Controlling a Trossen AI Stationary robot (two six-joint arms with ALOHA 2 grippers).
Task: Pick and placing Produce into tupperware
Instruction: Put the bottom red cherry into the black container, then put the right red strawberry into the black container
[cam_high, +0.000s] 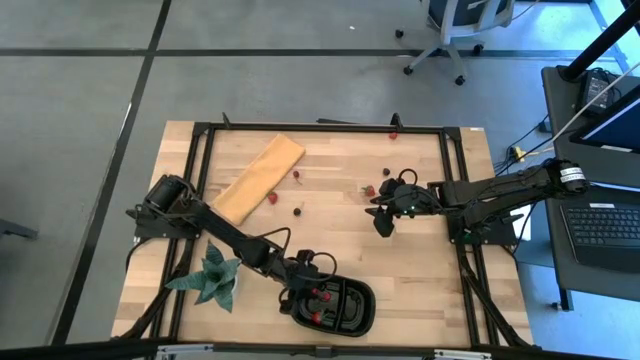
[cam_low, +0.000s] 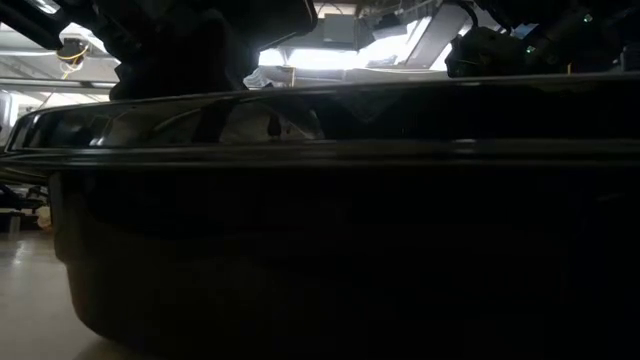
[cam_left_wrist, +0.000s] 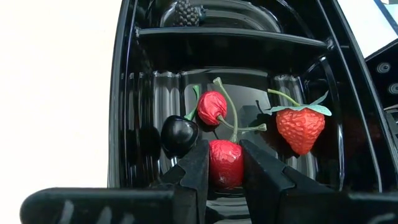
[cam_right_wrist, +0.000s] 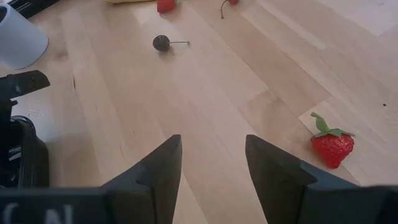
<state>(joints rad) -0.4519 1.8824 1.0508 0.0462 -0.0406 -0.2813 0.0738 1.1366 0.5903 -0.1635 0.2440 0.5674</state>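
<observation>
The tupperware (cam_high: 350, 310) is a glossy black tray with ribbed inner compartments, sitting at the near edge of the bench (cam_high: 330, 240), right of the green spiky plant (cam_high: 210, 280). In its large compartment lie a strawberry (cam_left_wrist: 301, 127) with a green leafy cap, a red cherry (cam_left_wrist: 212, 107) on a green stem and a black cherry (cam_left_wrist: 179, 134); a dark bumpy berry (cam_left_wrist: 188, 11) lies in the next compartment. More produce is scattered over the middle and far part of the bench, among it a loose strawberry (cam_right_wrist: 332, 147) and a dark cherry (cam_right_wrist: 161, 42) with its stem.

The left end effector (cam_left_wrist: 225, 171) is down inside the tray, its fingers nearly together and clamped on a second red cherry (cam_left_wrist: 225, 163). The right end effector (cam_right_wrist: 211, 165) hangs above bare wood at the bench's right middle, fingers apart and holding nothing, with the loose strawberry just beside it
</observation>
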